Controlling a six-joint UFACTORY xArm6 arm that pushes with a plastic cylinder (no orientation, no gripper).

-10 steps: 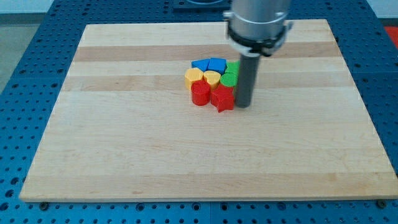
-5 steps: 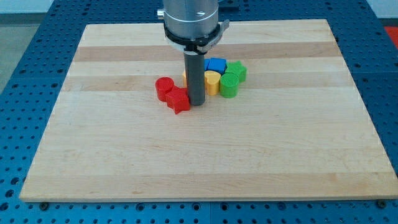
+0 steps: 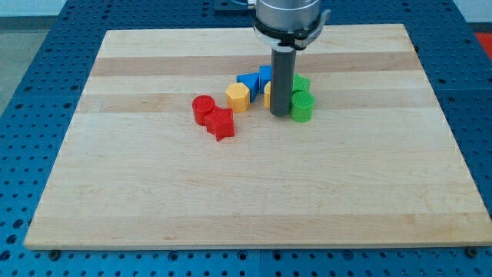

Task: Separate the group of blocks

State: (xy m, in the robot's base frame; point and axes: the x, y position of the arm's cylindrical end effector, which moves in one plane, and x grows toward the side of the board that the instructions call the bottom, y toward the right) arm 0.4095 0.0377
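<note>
Blocks sit above the wooden board's [image 3: 154, 200] centre: 2 red ones [image 3: 213, 118] together at the view's left, apart from a yellow hexagon [image 3: 237, 97], blues [image 3: 248, 81] and 2 greens [image 3: 301, 106]. We carry no claw; my tip [image 3: 280, 115] touches the greens' left side.

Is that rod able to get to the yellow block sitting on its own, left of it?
Probably yes: my tip has another yellow block close on its left, in between, but there's bare board to go round it.
</note>
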